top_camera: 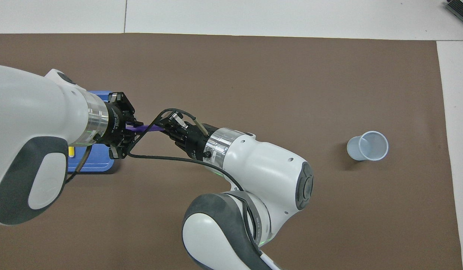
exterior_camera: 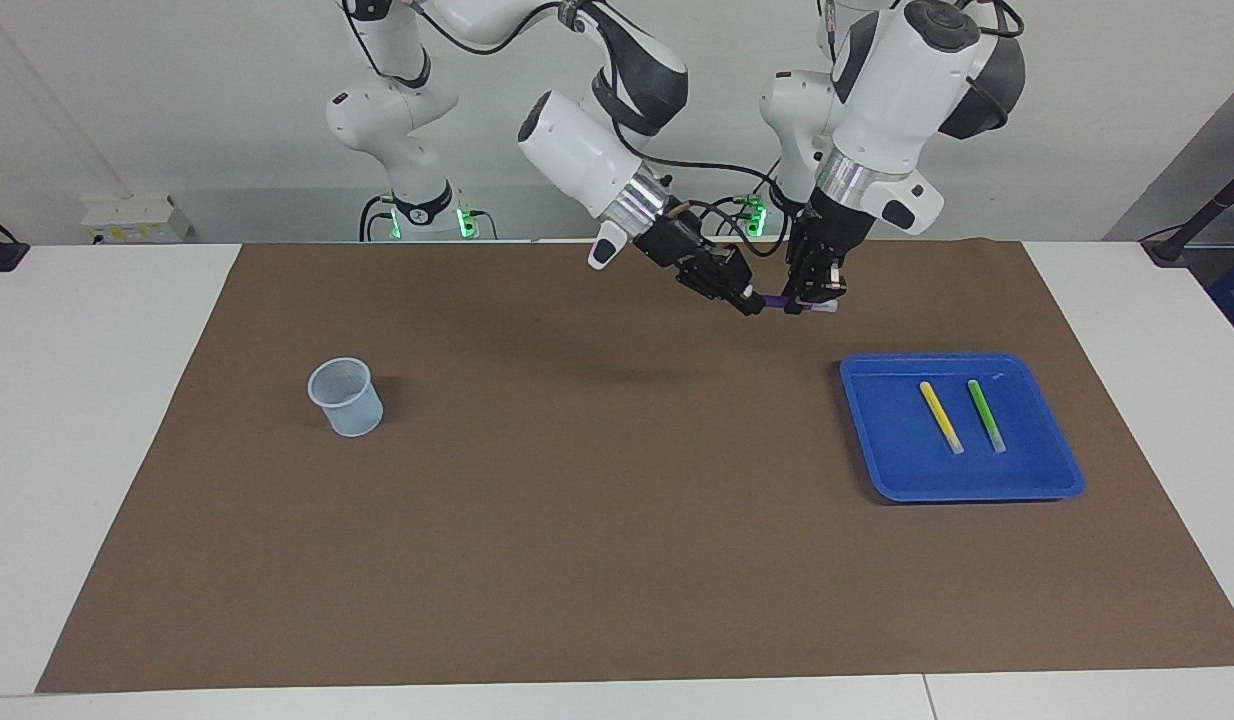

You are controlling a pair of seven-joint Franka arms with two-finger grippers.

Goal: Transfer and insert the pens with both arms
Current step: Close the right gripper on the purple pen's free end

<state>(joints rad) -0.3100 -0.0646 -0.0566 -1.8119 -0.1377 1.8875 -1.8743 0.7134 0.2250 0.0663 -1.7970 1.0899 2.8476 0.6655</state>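
Fingers: both sets clamp the purple pen [exterior_camera: 777,301] | left gripper [exterior_camera: 815,303] should release only once right gripper [exterior_camera: 749,303] holds firm | cup [exterior_camera: 345,397] awaits.

White table [exterior_camera: 107,420] under brown mat [exterior_camera: 597,520], pale wall [exterior_camera: 177,90].

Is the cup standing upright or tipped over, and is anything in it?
Upright and empty: the cup stands on its base with its mouth up, and the overhead view shows only its bare bottom.
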